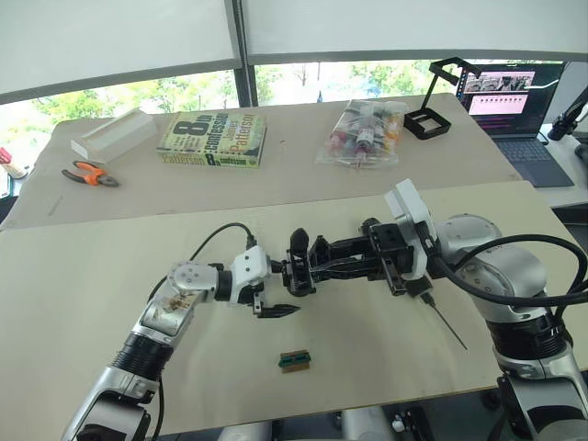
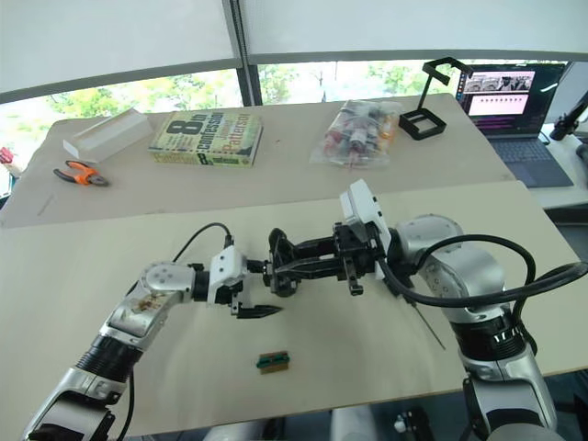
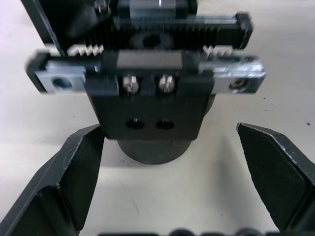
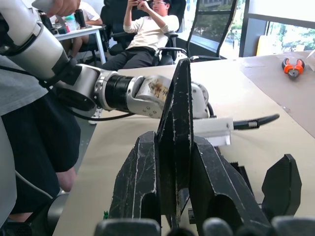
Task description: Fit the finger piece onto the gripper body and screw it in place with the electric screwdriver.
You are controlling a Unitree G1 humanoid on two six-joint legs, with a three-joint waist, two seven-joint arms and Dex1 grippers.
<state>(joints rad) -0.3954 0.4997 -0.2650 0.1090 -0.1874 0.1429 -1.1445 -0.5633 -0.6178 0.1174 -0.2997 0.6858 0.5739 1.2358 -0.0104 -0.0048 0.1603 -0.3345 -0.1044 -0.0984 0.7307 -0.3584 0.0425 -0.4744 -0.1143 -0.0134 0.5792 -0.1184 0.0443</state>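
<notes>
The gripper body point(image 1: 299, 253) is held in the air above the table with its round base point(image 3: 152, 150), its toothed rails and two screws facing the left wrist camera. My left gripper point(image 1: 280, 289) is open, with one finger point(image 3: 64, 187) on each side of that base. Reaching in from the right, my right gripper point(image 4: 174, 140) is shut on the finger piece point(image 4: 174, 113), a black tapered piece that sticks out past my fingertips at the gripper body. The electric screwdriver lies on the table under my right arm, where its thin metal bit point(image 1: 446, 324) shows.
A small green-brown block point(image 1: 296, 360) lies near the front edge. On the far table are a book point(image 1: 213, 140), orange pliers point(image 1: 89, 174), a white box point(image 1: 115, 134), a bag of small items point(image 1: 365, 133), a black stand point(image 1: 427, 121) and a laptop point(image 1: 514, 110). A person point(image 4: 147, 27) sits beyond.
</notes>
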